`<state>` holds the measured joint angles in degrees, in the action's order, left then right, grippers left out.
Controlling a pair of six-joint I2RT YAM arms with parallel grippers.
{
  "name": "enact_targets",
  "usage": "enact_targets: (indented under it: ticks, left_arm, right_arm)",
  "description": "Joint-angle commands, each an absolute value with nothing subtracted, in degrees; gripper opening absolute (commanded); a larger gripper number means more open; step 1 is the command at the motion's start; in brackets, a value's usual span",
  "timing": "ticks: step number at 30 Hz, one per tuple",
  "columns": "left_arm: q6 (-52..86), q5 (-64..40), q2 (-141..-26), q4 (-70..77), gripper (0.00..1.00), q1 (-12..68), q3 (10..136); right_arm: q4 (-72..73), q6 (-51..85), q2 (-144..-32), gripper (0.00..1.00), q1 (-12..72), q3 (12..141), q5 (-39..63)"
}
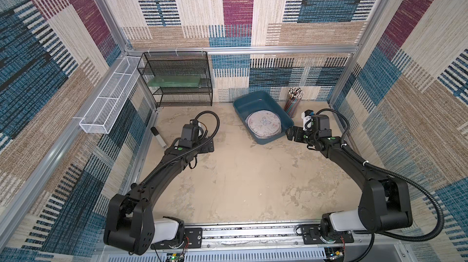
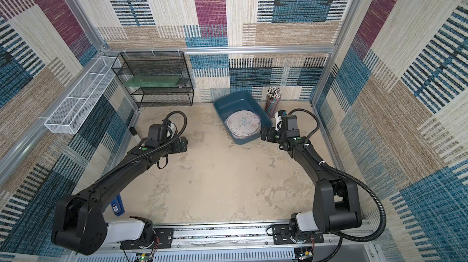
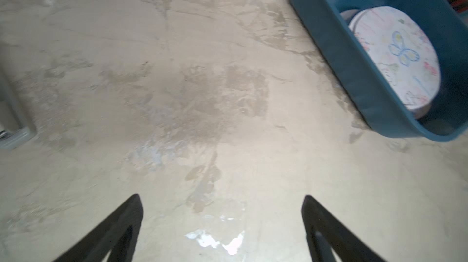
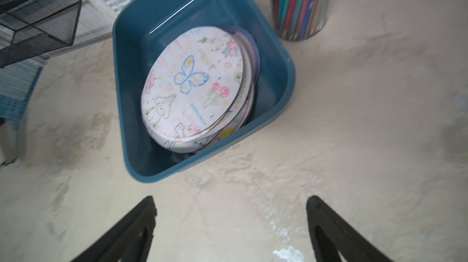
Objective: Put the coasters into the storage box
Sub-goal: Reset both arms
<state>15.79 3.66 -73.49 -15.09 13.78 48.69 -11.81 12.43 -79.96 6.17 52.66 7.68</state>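
The teal storage box (image 1: 239, 107) stands at the back of the table, right of centre, in both top views (image 2: 219, 108). A stack of round coasters (image 1: 264, 124) lies inside it, a butterfly print on top (image 4: 192, 88); a purple one peeks out behind. My left gripper (image 1: 207, 146) hovers over bare table left of the box, open with nothing between its fingers (image 3: 222, 196). My right gripper (image 1: 291, 134) sits just off the box's near right corner, open and holding nothing (image 4: 231, 197). In the left wrist view the box (image 3: 354, 65) and coasters (image 3: 395, 55) are off to one side.
A black wire-mesh rack (image 1: 177, 78) stands at the back left, with a white wire-mesh tray (image 1: 111, 96) on the left wall. A cup of coloured pencils (image 1: 293, 101) stands right behind the box. A small grey object (image 1: 158, 136) with a black end and a blue one (image 2: 117, 206) lie by the left wall.
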Motion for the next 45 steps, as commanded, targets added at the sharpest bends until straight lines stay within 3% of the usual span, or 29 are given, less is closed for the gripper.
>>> enact_targets:
  ticks: [1,10,19,34,45]
  left_arm:
    - [12.22,10.30,-69.69,-7.92,0.98,10.89,43.07]
    - [3.21,15.87,-60.98,11.90,0.99,6.44,27.26]
    - [-1.43,15.02,-66.88,31.24,0.99,5.76,19.96]
    - [-1.14,13.57,-86.81,52.58,0.98,3.47,20.06]
    - [0.26,13.62,-86.53,50.09,0.98,2.38,21.10]
  right_arm:
    - [0.77,7.43,-77.78,0.95,4.94,47.48,-5.14]
    - [30.62,1.09,-75.29,0.95,0.01,29.87,-8.24]
    - [48.94,2.21,-78.28,0.95,-2.02,21.28,-4.35]
    - [60.74,0.05,-84.16,0.95,-0.07,16.79,-5.06]
    - [59.94,0.53,-84.55,0.95,-0.53,17.39,-4.64]
